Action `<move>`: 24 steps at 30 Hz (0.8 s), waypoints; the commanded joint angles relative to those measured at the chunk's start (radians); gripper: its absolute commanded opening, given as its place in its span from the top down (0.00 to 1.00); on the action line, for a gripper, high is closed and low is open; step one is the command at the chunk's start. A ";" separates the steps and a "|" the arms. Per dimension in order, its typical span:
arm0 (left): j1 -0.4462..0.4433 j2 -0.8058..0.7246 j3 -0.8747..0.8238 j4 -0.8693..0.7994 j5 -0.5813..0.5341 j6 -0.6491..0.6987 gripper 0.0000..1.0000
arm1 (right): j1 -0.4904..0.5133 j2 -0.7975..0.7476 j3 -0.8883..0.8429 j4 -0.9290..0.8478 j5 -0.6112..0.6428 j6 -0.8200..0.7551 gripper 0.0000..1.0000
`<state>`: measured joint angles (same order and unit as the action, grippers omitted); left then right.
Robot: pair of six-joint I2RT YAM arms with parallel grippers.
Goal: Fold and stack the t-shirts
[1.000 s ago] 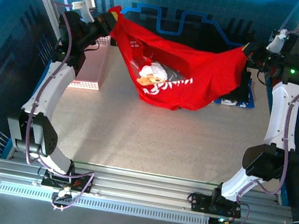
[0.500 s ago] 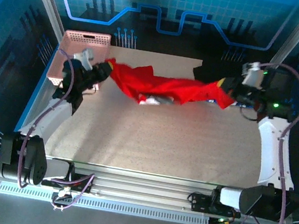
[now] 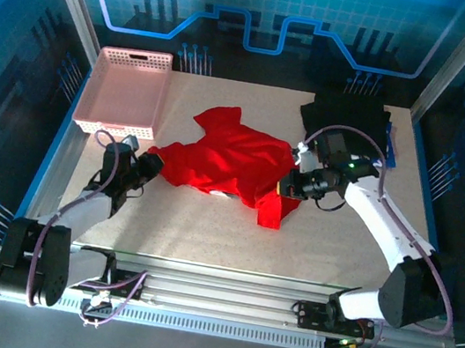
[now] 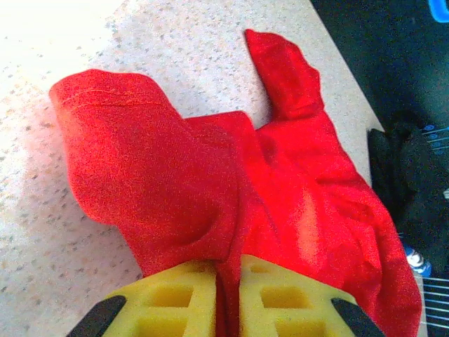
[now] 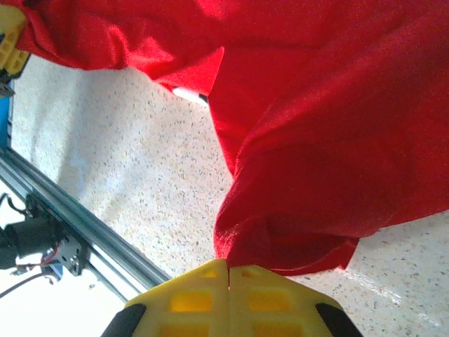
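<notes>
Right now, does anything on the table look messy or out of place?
Yes: the red t-shirt lies crumpled mid-table, one sleeve sticking out toward the far side, not spread flat. The left pincer and right pincer each clamp an edge.

Top view: bright overall, pale glare patch on the table [image 3: 205, 232] near the front, edges dim blue.
Left wrist: top-left corner overexposed, focus sharp.
Right wrist: bottom-left blown white, soft shadow under red t-shirt [image 5: 337, 140].

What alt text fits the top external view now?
A red t-shirt lies crumpled mid-table, pinched at its left edge by the left tool and at its right edge by the right tool. A pink basket sits back left, dark shirts back right.
</notes>
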<state>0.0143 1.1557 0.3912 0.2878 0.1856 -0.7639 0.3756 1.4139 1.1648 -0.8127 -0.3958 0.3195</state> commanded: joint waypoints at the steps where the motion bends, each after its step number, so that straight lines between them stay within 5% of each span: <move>1: 0.009 -0.056 -0.044 -0.038 -0.056 -0.034 0.86 | 0.043 0.031 0.031 -0.025 0.014 -0.054 1.00; 10: 0.008 -0.141 -0.079 -0.028 -0.022 -0.090 0.86 | -0.199 0.073 0.337 -0.206 0.392 -0.197 1.00; 13: 0.007 -0.131 -0.087 0.011 0.005 -0.112 0.83 | -0.215 0.076 0.385 -0.179 0.412 -0.243 1.00; 15: 0.006 -0.137 -0.097 -0.013 -0.002 -0.127 0.71 | -0.194 0.061 0.352 -0.153 0.376 -0.270 1.00; 18: 0.006 -0.195 -0.140 -0.066 -0.044 -0.172 0.35 | -0.115 0.031 0.229 -0.140 0.318 -0.293 1.00; 24: 0.007 -0.493 -0.145 -0.388 -0.210 -0.247 0.16 | 0.114 -0.015 -0.101 -0.092 0.231 -0.191 1.00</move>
<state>0.0158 0.7795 0.2451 0.0772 0.0818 -0.9653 0.4324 1.4303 1.1584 -0.8989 -0.1059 0.0814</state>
